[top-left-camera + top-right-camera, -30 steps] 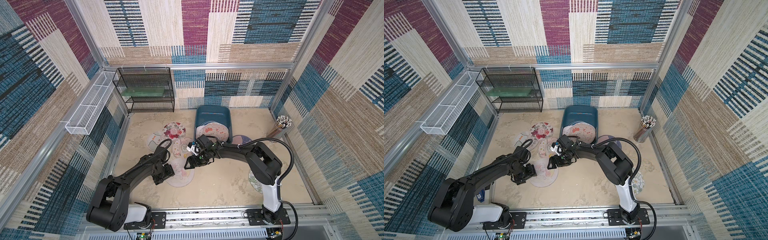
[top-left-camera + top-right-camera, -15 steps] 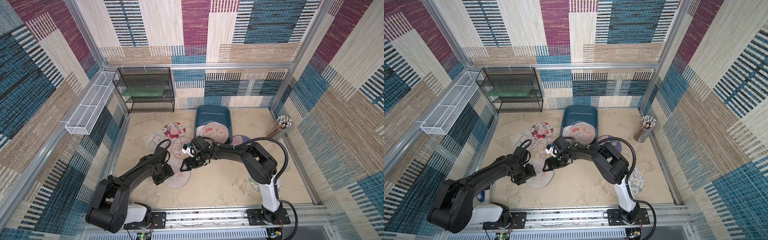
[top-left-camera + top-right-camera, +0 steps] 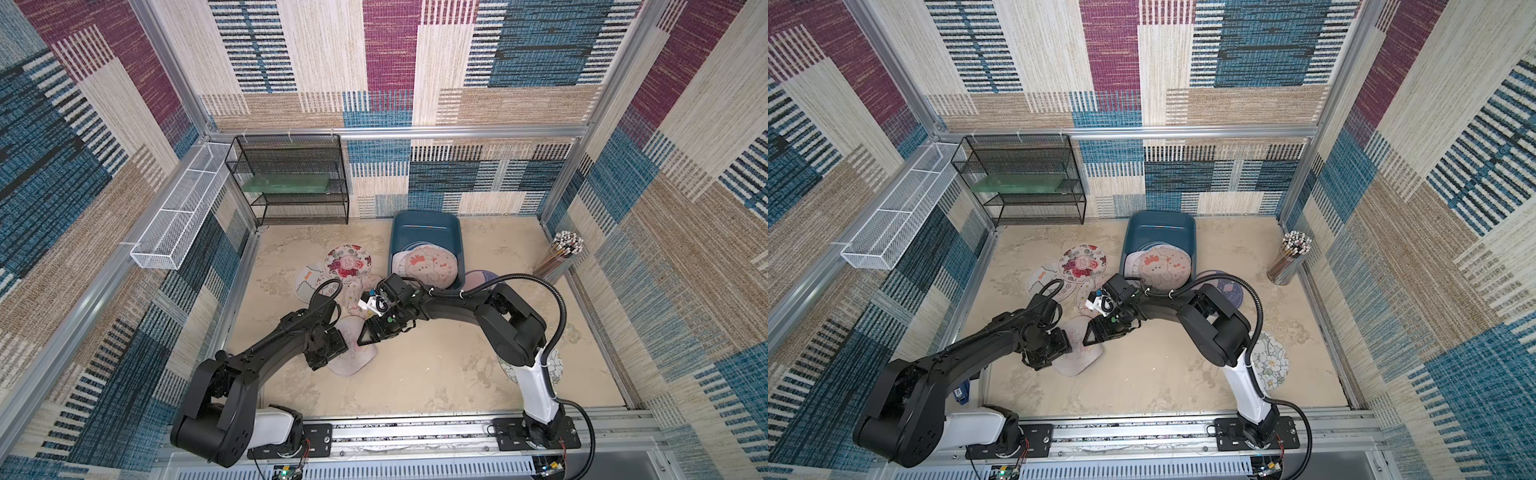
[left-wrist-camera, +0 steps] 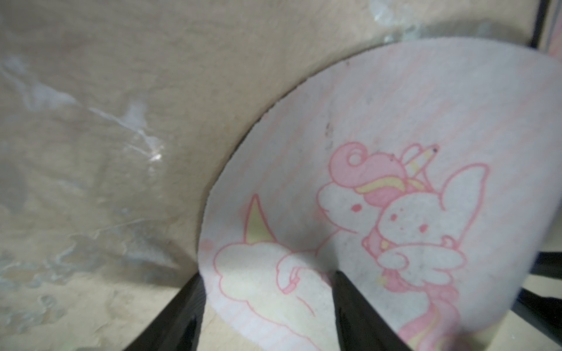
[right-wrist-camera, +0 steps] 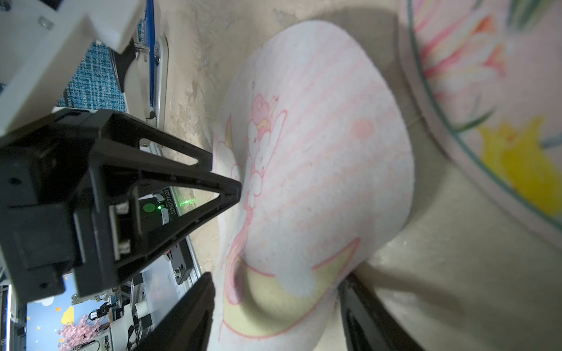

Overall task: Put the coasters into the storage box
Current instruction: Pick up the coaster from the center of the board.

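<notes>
A pink unicorn coaster (image 3: 355, 357) (image 3: 1081, 357) lies buckled on the floor between both arms. My left gripper (image 3: 340, 344) (image 4: 267, 273) is open. One fingertip (image 5: 235, 188) presses on the coaster's printed face (image 4: 395, 121); the other stands at its rim. My right gripper (image 3: 365, 337) (image 5: 276, 279) has the bent rim (image 5: 282, 291) between its closing jaws, not yet gripped. The teal storage box (image 3: 424, 220) (image 3: 1160, 218) at the back holds a pink bear coaster (image 3: 428, 266) on others. A floral coaster (image 3: 348, 262), a bone-print one (image 3: 309, 279) and a tulip one (image 5: 486, 121) lie on the floor.
A purple coaster (image 3: 482, 277) lies beside the box and a white flower coaster (image 3: 1268, 361) lies under my right arm. A black wire rack (image 3: 291, 187) stands at the back left, a white mesh tray (image 3: 178, 212) hangs on the left wall, and a pencil cup (image 3: 561, 253) stands far right.
My right gripper has moved left and toward the front onto the unicorn coaster, and its jaws have narrowed. The coaster has buckled upward. The left arm has hardly moved.
</notes>
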`<state>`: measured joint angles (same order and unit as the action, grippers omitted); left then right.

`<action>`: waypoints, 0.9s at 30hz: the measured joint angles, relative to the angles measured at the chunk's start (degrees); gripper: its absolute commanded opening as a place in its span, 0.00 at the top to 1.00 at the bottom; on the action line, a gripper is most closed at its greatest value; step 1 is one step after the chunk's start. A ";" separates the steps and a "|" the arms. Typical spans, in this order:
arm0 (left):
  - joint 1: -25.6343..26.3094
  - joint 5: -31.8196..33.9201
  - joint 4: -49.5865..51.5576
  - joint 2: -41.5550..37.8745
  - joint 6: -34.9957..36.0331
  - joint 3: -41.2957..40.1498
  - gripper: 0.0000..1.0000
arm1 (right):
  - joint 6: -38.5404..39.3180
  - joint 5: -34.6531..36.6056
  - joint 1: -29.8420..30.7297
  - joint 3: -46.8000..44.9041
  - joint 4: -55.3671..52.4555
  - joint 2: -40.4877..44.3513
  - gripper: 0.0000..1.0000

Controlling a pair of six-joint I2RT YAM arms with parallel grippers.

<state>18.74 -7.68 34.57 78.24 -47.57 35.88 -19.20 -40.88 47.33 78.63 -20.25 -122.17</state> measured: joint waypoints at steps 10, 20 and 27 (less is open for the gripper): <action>0.00 0.00 -0.55 -1.22 0.00 -0.70 0.32 | -0.92 2.60 0.09 -1.07 -1.33 0.92 0.78; 0.02 -3.39 -9.03 -5.75 0.00 -2.93 0.22 | -0.26 9.70 -4.76 1.33 -14.38 12.94 0.81; -0.04 -4.74 -10.82 -6.54 -0.24 -3.13 0.20 | 3.58 12.22 -13.75 12.13 -24.59 19.85 0.81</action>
<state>18.70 -12.43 23.75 71.70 -47.81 32.75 -15.62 -28.67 33.58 90.76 -44.84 -102.32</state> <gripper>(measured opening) 0.795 0.189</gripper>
